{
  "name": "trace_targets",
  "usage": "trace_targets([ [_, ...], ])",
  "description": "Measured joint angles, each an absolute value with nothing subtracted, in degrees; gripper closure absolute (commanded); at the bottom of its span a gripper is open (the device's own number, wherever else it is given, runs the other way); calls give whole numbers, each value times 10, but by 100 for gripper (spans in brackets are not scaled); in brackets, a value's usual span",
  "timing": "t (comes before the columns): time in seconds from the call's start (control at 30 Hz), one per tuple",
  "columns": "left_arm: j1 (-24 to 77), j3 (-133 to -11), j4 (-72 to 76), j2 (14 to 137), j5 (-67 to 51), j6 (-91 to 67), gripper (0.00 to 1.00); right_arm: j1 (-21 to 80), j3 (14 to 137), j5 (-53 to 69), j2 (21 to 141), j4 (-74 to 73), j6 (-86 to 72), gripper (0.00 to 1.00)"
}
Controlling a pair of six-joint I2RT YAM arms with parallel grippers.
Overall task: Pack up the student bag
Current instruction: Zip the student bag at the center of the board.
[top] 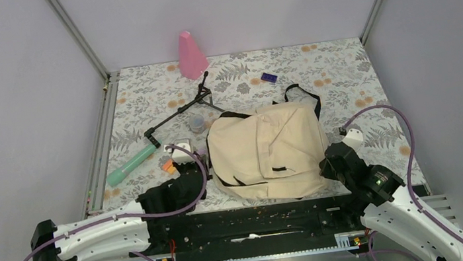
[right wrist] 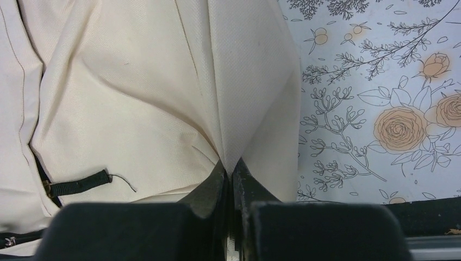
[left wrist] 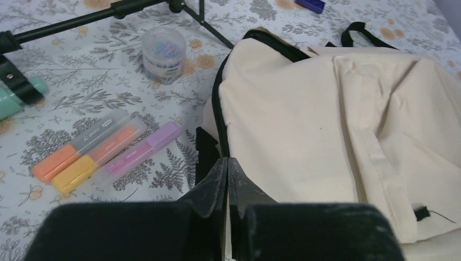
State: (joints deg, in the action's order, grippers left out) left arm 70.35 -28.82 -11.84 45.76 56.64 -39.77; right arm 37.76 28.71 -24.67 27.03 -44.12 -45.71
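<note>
1. Green tube (top: 130, 166) lies far left on the flowered table (top: 355, 75). A pack of markers (left wrist: 103, 152) and a tub of clips (left wrist: 163, 53) sit nearer the bag. All three are outside it, so the packing looks barely begun.
2. The left gripper (left wrist: 227, 161) sits at the bag's left edge with its jaws pressed together. A black tab (left wrist: 205, 155) lies just beside the tips. From this angle I cannot tell whether any cloth is caught between them.
3. The bag (top: 264, 150) lies flat in the middle of the table, cream side up, between the two arms. Its black-trimmed edge faces the markers.
4. The right gripper (right wrist: 232, 165) is at the bag's right edge. Its jaws are narrow and pinch a fold of cream cloth, which rises into a ridge at the tips.
5. The step in hand seems to be holding the bag open with the right gripper while the left goes for the markers.
   - Confirm the left gripper is free of the trim and tab before moving it.
   - Hold the right side steady, because a thin fold can slip out.
   - Keep the bag from sweeping the markers away.
</note>
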Motion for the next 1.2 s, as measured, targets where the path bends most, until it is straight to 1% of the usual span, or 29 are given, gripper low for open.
trace_targets([
  [0.03,695,-286,-109,449,554,-383,97,378,287,-247,270,-442,-457,100],
  [0.07,689,-285,-98,442,536,-369,88,378,287,-248,270,-442,-457,100],
  [0.1,688,-286,-88,441,519,-361,78,378,287,-249,270,-442,-457,100],
  [0.13,688,-287,-82,441,501,-356,73,378,287,-250,270,-443,-457,99],
  [0.23,688,-310,-83,469,441,-367,64,378,287,-255,270,-444,-457,98],
  [0.27,689,-323,-84,487,420,-380,59,378,287,-256,270,-444,-457,98],
  [0.37,696,-347,-85,532,376,-426,53,378,287,-260,269,-444,-458,98],
  [0.43,707,-350,-90,552,360,-459,47,378,287,-259,266,-444,-459,97],
  [0.47,713,-351,-95,560,356,-475,45,378,287,-259,265,-444,-459,97],
  [0.6,725,-364,-135,581,351,-532,41,378,283,-258,259,-441,-459,97],
  [0.7,729,-384,-167,594,355,-569,41,378,280,-258,259,-437,-459,97],
  [0.77,732,-393,-180,604,356,-596,43,378,276,-258,259,-433,-459,97],
  [0.83,734,-394,-184,610,355,-612,46,377,271,-258,258,-429,-459,97],
  [1.1,734,-392,-204,643,346,-677,50,377,255,-258,245,-420,-459,97],
  [1.2,735,-392,-209,660,341,-691,54,377,250,-255,242,-414,-459,97],
])
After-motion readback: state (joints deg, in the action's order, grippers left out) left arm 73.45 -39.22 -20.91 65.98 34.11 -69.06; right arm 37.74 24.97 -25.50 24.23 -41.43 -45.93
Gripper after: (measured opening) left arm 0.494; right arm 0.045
